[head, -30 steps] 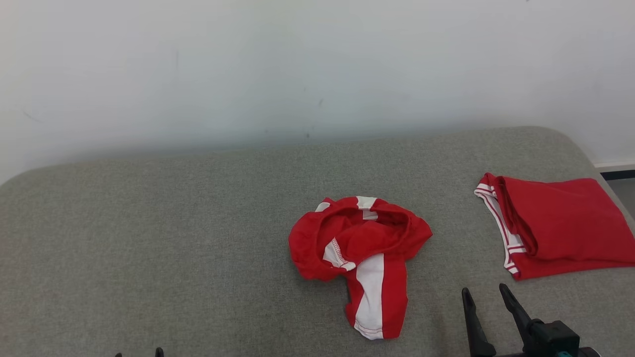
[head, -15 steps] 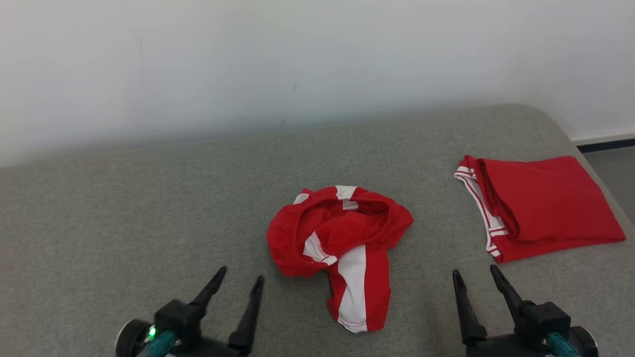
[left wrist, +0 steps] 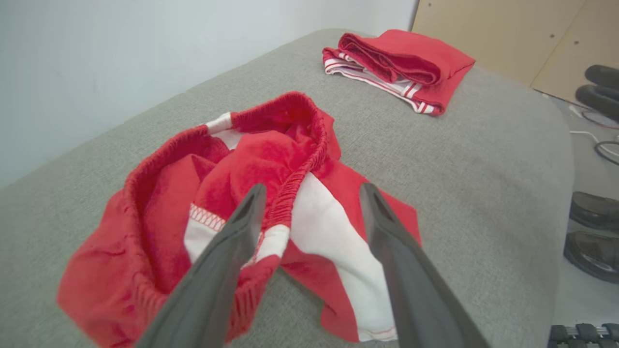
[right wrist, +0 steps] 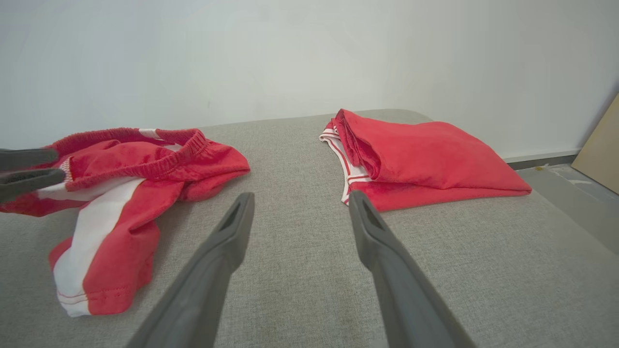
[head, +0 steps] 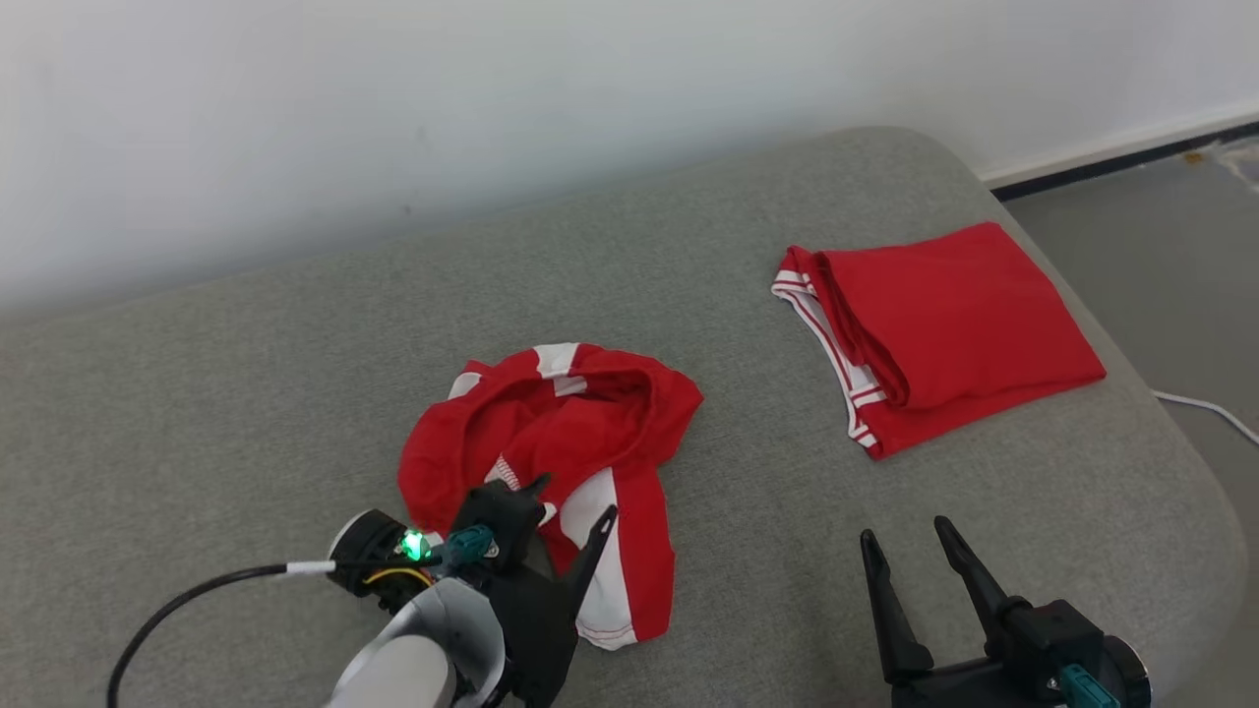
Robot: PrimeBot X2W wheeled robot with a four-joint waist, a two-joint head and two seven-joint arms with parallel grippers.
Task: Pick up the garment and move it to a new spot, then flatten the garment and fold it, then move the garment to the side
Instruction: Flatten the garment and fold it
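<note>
garment (head: pixel 551 423) partly behind left tool (head: pixel 576 497), shoes (left wrist: pixel 594 211) cropped

A bare indoor test room, not a lived-in home, is suggested. A grey fabric-covered table (head: pixel 246 393) is set against a blank white wall (head: pixel 393 98). In the head view a loose white cable (head: pixel 1202 404) is seen at three o'clock. In the left wrist view a plywood board (left wrist: pixel 522 38) is seen at one o'clock and black shoes (left wrist: pixel 592 256) at four.

Lower left in the head view, the left gripper (head: pixel 575 497) is showing long black tapering fingers (head: pixel 593 547), a glowing green light (head: pixel 414 544), a teal plug (head: pixel 470 539), a black cable (head: pixel 167 615) and a pale grey forearm (head: pixel 413 664). Lower right, the right gripper (head: pixel 903 529) is showing a second teal plug (head: pixel 1080 680).
</note>
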